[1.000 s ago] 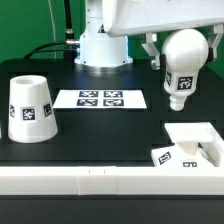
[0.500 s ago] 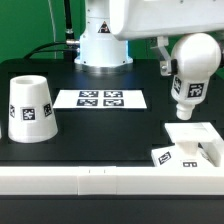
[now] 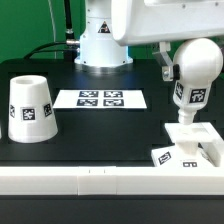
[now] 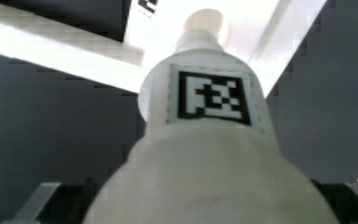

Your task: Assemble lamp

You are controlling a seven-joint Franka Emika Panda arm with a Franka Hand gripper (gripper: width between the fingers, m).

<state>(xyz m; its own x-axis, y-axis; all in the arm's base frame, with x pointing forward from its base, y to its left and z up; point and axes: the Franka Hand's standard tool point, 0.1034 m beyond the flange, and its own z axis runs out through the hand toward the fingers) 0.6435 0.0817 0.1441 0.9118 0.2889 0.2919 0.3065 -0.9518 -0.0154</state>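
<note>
i'm watching the bulb (image 3: 197, 80) coming down: over the last second it has dropped a little and shifted sideways, and its neck is now reaching the raised step of the base (image 3: 196, 140), which is sitting by the front edge near the corner on the exterior view's right. the gripper (image 3: 192, 60) is clamping the bulb's round head, fingers closed onto it. in the wrist view i'm looking straight down the tagged bulb (image 4: 202, 120) toward white beyond its tip, but i cannot tell whether the neck is in the socket or only resting on it. i'm judging that the insertion step is starting, so alignment is what matters next; a tilted neck could jam or nudge the base. the shade (image 3: 30, 108) is waiting near the front edge toward the opposite corner, well apart, with the marker board (image 3: 100, 99) lying mid-counter between them.
</note>
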